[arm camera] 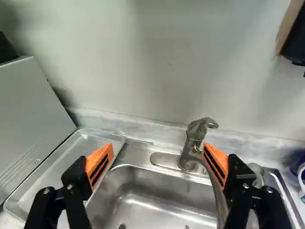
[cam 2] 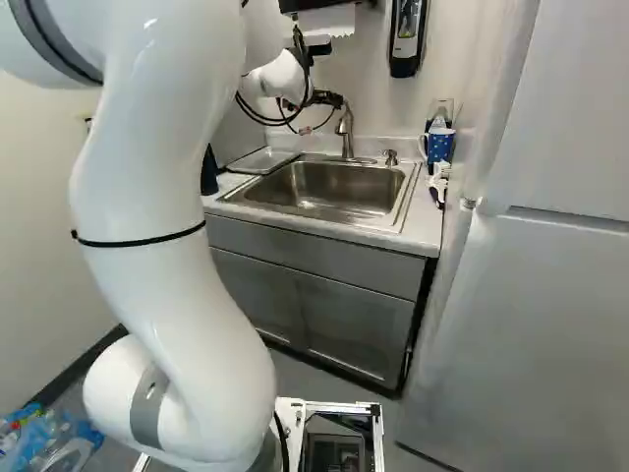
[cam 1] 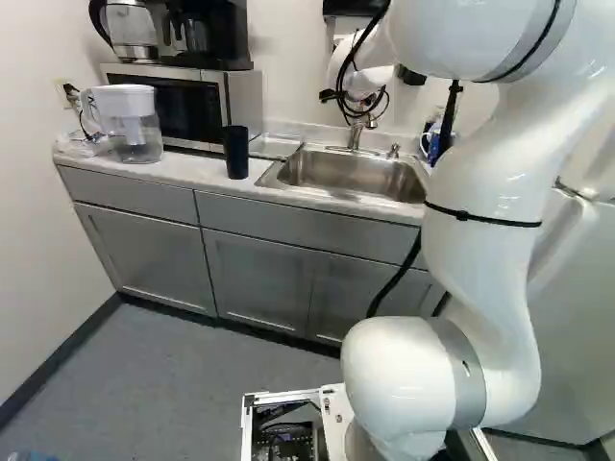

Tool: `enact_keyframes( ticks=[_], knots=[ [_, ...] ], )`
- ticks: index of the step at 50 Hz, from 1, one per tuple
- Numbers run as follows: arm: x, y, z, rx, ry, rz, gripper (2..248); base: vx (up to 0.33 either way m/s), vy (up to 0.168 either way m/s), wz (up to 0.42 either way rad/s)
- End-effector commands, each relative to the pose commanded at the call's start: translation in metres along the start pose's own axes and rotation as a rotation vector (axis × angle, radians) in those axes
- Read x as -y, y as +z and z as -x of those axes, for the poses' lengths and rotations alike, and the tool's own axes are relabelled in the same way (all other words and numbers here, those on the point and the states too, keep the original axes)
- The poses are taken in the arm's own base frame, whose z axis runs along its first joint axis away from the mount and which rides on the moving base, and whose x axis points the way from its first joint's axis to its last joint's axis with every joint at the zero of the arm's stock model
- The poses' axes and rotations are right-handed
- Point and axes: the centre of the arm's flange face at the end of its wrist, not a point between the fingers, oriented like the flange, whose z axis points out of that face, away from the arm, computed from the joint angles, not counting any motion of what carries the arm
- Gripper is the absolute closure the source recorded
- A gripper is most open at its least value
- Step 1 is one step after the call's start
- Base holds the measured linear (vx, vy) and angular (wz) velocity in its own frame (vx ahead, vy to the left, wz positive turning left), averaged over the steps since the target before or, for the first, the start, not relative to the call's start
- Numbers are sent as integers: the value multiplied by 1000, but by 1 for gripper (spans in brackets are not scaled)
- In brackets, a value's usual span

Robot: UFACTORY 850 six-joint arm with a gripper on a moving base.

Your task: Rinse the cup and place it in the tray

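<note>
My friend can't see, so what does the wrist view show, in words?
An open black gripper with two orange-padded fingers, holding nothing, points over a stainless-steel sink. A curved silver metal faucet stands at the sink's back, and a shallow rectangular silver metal tray lies beside the basin, next to a silver microwave.

Arm (cam 1: pixel 485 178) runs off the top edge in both base views; dark cup (cam 1: pixel 235 154) mostly behind it in the right base view; cup's inside unreadable; tray (arm camera: pixel 57 164) partly behind the cup in the left base view, its near end cut off in wrist view; sink (arm camera: pixel 152 205) cut off there too, faucet spout (arm camera: pixel 220 202) partly behind a finger; blue mug (cam 2: pixel 439 146) partly arm-hidden in left base view; small stuff beside it unclear.
</note>
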Motion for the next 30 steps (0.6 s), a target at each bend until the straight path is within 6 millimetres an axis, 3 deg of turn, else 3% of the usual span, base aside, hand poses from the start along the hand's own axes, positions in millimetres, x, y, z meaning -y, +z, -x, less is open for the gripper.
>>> enact_keyframes(
  ticks=[8,30],
  knots=[
    [-5,13,-2,6,2,7,3,0,0,0],
    [-17,21,-4,3,8,24,3,0,0,0]
  ],
)
